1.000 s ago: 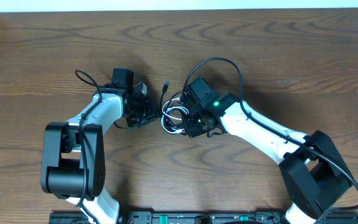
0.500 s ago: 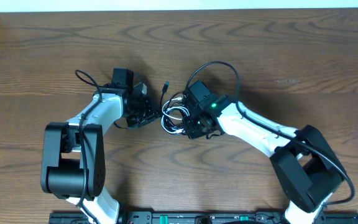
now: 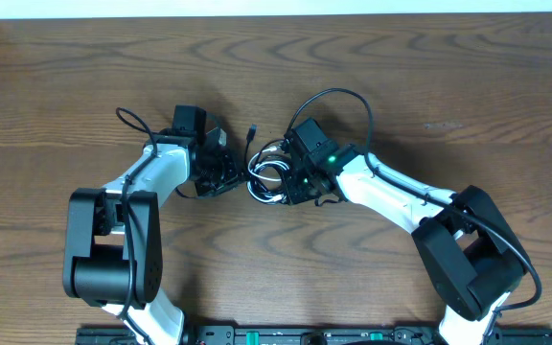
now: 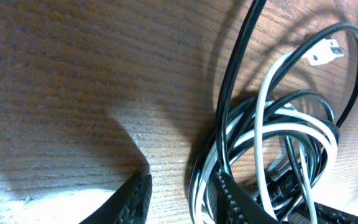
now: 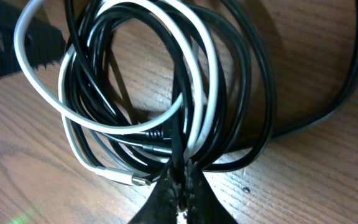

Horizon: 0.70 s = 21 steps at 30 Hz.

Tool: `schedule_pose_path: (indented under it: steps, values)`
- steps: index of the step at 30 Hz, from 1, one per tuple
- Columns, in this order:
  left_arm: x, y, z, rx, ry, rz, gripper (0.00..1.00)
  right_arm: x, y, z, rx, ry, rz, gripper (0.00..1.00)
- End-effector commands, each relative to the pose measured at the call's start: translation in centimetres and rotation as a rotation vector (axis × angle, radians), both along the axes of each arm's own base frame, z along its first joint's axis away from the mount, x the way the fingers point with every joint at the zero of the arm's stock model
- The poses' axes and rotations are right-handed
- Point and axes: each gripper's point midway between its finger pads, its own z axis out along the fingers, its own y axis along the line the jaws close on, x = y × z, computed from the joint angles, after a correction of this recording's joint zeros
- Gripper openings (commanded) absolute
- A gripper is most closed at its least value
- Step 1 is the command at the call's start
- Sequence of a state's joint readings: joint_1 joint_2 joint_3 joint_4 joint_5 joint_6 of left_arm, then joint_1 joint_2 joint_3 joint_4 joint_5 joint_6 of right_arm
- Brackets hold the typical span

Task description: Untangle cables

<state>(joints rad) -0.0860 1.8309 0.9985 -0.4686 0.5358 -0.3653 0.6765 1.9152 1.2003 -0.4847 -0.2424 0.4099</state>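
The black cable and the white cable lie coiled together in one small bundle on the table between my grippers. My left gripper is at the bundle's left edge. In the left wrist view it is open, with a few black and white strands between its fingers. The white plug lies at the far side. My right gripper is at the bundle's right edge. In the right wrist view it is shut on a black strand, with white loops around it.
The wooden table carries nothing else. The right arm's thick black wire arcs over its wrist. A black plug end sticks out behind the bundle.
The right gripper has moved slightly down and closed on its strand. The bundle and the black plug end shifted a little left. The left arm has not moved.
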Motion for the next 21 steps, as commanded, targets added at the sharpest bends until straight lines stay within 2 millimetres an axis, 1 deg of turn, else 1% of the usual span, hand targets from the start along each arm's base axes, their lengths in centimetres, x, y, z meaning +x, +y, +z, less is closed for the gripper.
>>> schedule_pose_path:
  steps: [1,7,11,13,16,17,19,21]
  values:
    - [-0.6,0.8,-1.0,0.049,0.029,0.004,0.36,-0.3,0.2,-0.1,0.001,0.007,0.002,0.01]
    - [-0.5,0.9,-0.9,0.049,0.026,0.007,0.36,-0.4,0.1,-0.2,-0.002,0.014,-0.004,0.01]
    - [-0.3,2.0,0.4,0.047,0.011,0.041,0.37,0.3,0.4,0.3,0.016,-0.012,-0.001,0.01]
    - [-0.1,2.9,1.3,0.048,-0.007,0.059,0.4,0.8,0.5,1.1,0.034,-0.013,-0.005,0.01]
    - [-0.2,3.5,2.2,0.05,-0.028,0.059,0.51,1.4,1.2,2.6,0.096,-0.001,0.009,0.01]
    - [-0.2,3.4,2.4,0.044,-0.032,0.049,0.55,1.6,1.5,3.1,0.123,0.005,0.013,0.01]
    - [-0.3,2.7,2.8,0.0,-0.048,0.013,0.59,1.7,2.2,4.2,0.18,0.02,0.027,0.01]
    - [-0.4,2.2,3.0,-0.024,-0.049,0.0,0.6,2.0,2.6,4.8,0.214,0.029,0.02,0.01]
